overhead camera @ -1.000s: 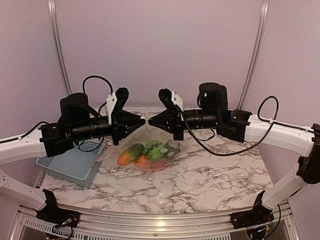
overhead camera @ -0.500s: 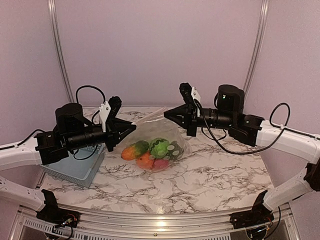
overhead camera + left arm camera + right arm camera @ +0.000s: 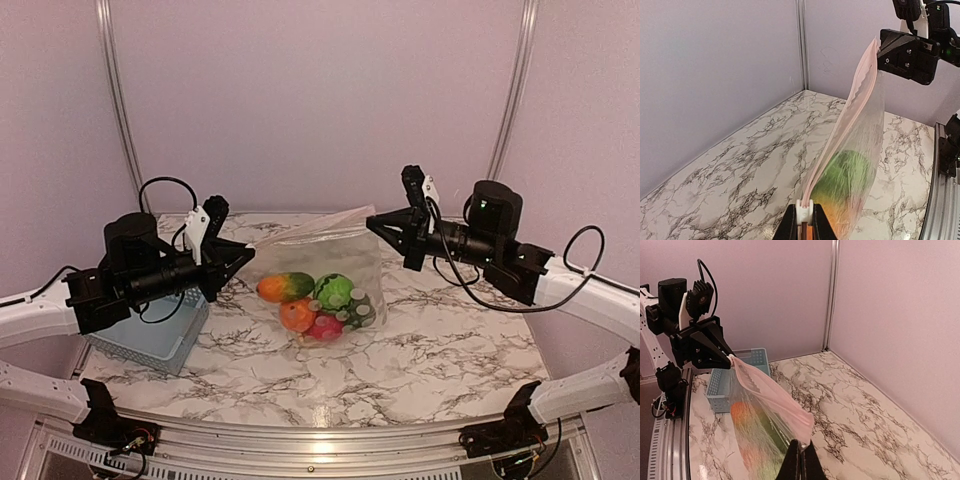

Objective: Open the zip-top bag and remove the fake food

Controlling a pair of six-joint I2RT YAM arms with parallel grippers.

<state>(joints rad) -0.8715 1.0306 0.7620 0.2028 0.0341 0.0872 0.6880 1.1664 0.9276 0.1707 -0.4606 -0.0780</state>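
The zip-top bag hangs stretched between my two grippers, its pink zip strip taut along the top. My left gripper is shut on the white zip slider at the strip's left end. My right gripper is shut on the bag's right top corner. The fake food sits in the bottom of the bag: an orange-and-green piece, a green ball, an orange ball and a red fruit. It shows as green and orange blurs through the plastic in the left wrist view and the right wrist view.
The light blue slatted basket stands at the table's left, under my left arm, and shows in the right wrist view. Marble tabletop lies around the bag. Walls close the back and sides.
Both grippers have moved apart, left to the left and right to the right, from nearly touching at the centre. The bag's top is now stretched wide between them.
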